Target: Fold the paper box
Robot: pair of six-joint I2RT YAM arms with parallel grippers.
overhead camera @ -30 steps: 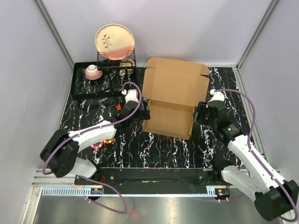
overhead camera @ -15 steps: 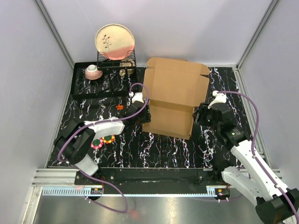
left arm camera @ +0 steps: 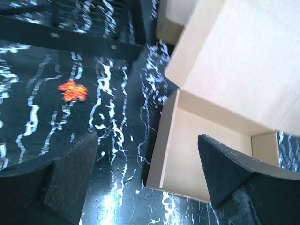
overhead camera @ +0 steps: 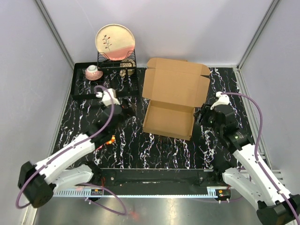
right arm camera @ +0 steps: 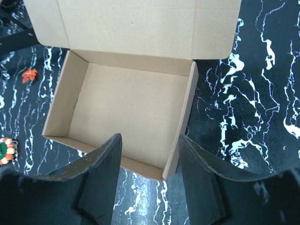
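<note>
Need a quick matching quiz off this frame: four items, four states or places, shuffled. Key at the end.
Items:
1. paper box
2. plate
3. pink cup
4. left gripper

States or places:
a. upright in the wire rack
b. open, holding nothing
c. lid open, walls standing
d. on the black tray, far left

Pairs: 1-c, 2-a, 3-d, 4-b

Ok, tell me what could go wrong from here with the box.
Neither gripper holds the paper box, so pushing the open lid down could slide it. The right gripper hangs over the box's near right corner; descending could crush that wall. The open left gripper could knock the orange toy beside it.
</note>
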